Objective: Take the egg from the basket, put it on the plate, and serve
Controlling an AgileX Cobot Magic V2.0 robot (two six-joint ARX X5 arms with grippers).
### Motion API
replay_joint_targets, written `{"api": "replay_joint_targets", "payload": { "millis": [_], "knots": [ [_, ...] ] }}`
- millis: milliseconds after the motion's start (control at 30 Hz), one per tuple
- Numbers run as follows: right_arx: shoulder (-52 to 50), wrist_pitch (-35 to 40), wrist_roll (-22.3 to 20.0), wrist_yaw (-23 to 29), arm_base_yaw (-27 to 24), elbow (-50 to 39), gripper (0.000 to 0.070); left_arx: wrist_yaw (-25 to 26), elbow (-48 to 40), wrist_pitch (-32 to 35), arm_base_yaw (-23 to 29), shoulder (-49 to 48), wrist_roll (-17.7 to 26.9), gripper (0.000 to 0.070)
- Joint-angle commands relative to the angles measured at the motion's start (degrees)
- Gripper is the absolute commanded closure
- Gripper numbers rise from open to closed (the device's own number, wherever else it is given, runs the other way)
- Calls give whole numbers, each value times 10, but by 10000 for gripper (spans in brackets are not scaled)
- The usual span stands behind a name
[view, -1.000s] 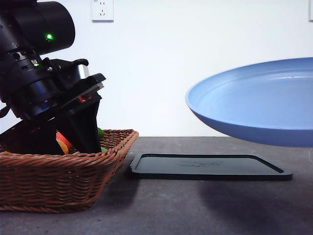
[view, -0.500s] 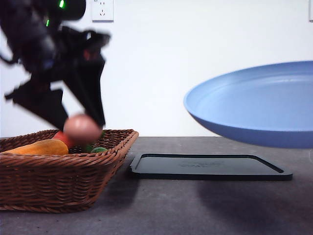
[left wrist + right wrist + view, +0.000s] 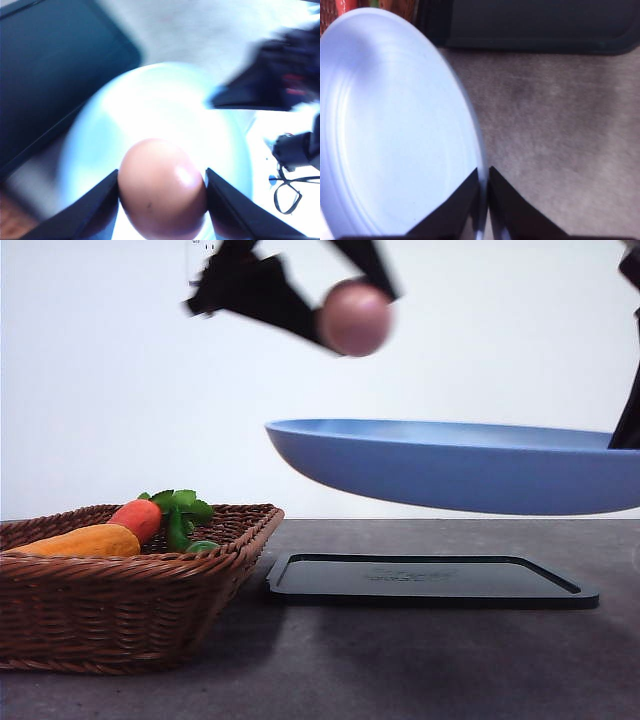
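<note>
The left end effector (image 3: 162, 192) is clamped on the egg (image 3: 355, 317) above the plate (image 3: 450, 465); the right end effector (image 3: 483, 200) pinches the plate's rim.

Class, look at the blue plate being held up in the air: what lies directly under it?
Under the plate lies the dark table, in front of the black tray. In the left wrist view the plate covers part of the tray, so that part cannot be seen.

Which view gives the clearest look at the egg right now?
The left wrist view: the egg is large and fairly sharp, clamped in the left gripper above the plate. The front view shows it small and motion-blurred, though it does show the egg's height above the plate.
</note>
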Motion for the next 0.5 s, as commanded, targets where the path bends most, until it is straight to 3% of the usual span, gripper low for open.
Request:
{"api": "replay_joint_targets", "payload": {
  "millis": [0,167,467],
  "knots": [
    [11,8,4,-14,1,2,700,-33,9,10,-31,22,27,530],
    [23,10,0,-18,2,2,700,-120,9,19,-81,54,73,530],
    [24,17,-3,-17,2,2,700,-129,9,32,-90,111,87,527]
  ]
}}
